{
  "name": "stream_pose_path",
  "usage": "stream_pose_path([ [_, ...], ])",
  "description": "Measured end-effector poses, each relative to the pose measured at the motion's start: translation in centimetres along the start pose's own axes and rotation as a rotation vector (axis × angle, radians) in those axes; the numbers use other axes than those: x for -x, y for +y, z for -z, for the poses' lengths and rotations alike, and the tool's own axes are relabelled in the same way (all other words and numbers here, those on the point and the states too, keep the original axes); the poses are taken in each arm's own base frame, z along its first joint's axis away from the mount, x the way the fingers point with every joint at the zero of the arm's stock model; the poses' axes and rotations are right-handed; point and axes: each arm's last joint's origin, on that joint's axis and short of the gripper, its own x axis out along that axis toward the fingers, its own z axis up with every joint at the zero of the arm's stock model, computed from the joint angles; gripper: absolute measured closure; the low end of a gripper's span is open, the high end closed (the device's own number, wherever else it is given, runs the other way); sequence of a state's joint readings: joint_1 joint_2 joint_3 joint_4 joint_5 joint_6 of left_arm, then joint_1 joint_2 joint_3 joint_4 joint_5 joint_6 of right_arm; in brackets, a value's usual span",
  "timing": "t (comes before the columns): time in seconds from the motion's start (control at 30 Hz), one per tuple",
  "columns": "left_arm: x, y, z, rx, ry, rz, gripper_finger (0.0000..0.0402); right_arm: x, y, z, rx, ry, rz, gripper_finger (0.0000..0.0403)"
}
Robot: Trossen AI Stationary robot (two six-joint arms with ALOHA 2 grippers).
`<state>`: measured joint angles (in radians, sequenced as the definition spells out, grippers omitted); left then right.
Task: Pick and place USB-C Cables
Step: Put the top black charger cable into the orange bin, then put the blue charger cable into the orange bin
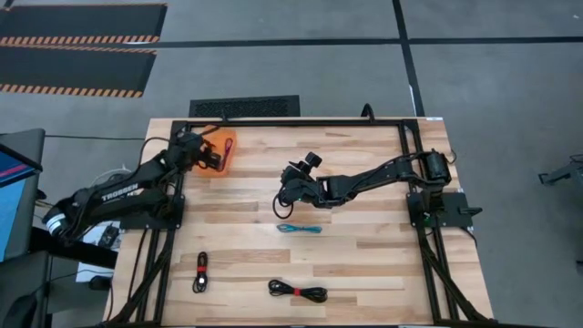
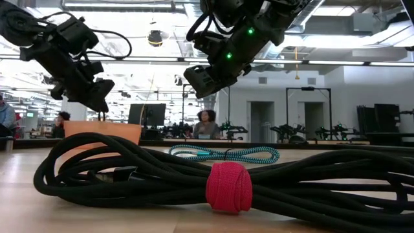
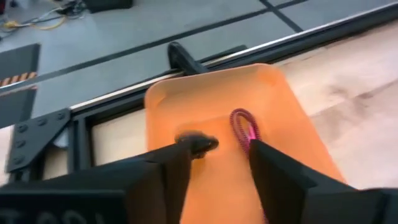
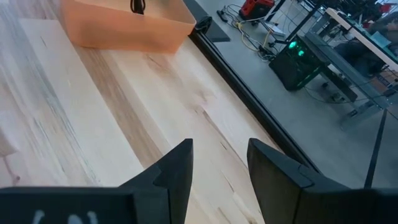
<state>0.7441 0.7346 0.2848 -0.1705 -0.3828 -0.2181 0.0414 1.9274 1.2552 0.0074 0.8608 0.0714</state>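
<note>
On a wooden table (image 1: 364, 264) in a workshop hall, three cables lie loose: teal cable (image 1: 299, 228), black cable (image 1: 200, 271), red-tied cable (image 1: 297, 292). A magenta cable (image 3: 244, 127) sits in the orange tray (image 1: 227, 150). Left gripper (image 3: 214, 162) and right gripper (image 4: 219, 163) fingers open, empty.

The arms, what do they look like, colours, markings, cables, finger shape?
Both arms are black and jointed. The left arm carries white TROSSEN lettering along its side. The right arm shows small green lights on its housing in the low view, with black cables looping beside it. Each ends in two flat, dark, tapering fingers: the left gripper and the right gripper.
</note>
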Motion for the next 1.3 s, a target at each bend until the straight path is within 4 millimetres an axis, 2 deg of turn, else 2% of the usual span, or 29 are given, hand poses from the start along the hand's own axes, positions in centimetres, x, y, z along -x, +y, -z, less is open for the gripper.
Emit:
stream_pose_path([
  [0.2,0.7,-0.5,-0.8,-0.05,-0.078,0.157,0.0202,0.0,0.0,0.0,0.002,0.003,-0.016,0.0228],
  [0.37,2.1,-1.1,-1.3,-0.096,-0.165,0.304,0.0199,0.6,-0.3,-0.7,-0.045,0.007,-0.197,0.0228],
  [0.47,3.3,-1.4,-1.5,-0.106,-0.226,0.377,0.02,1.4,-1.2,-1.4,-0.074,-0.011,-0.287,0.0228],
  [0.6,5.1,-1.7,-1.8,-0.105,-0.322,0.476,0.0205,2.8,-2.7,-1.3,-0.129,-0.041,-0.327,0.0228],
  [0.67,6.0,-1.8,-1.8,-0.102,-0.366,0.524,0.0207,3.6,-3.4,-1.0,-0.168,-0.062,-0.401,0.0228],
  [0.77,7.1,-2.0,-1.8,-0.083,-0.413,0.596,0.0209,3.9,-3.8,-0.5,-0.232,-0.133,-0.621,0.0228],
  [0.87,7.7,-2.5,-1.9,-0.078,-0.432,0.684,0.0209,3.6,-3.0,-0.1,-0.288,-0.214,-0.828,0.0228],
  [0.97,8.1,-3.2,-2.0,-0.084,-0.449,0.767,0.0209,2.9,-1.5,0.5,-0.327,-0.214,-0.885,0.0228],
  [1.07,8.3,-3.9,-2.0,-0.109,-0.459,0.821,0.0209,2.5,0.2,1.3,-0.296,-0.162,-0.863,0.0229],
  [1.3,8.4,-6.6,-1.9,-0.242,-0.491,0.971,0.0209,3.7,3.7,0.8,-0.24,-0.119,-0.749,0.0243],
])
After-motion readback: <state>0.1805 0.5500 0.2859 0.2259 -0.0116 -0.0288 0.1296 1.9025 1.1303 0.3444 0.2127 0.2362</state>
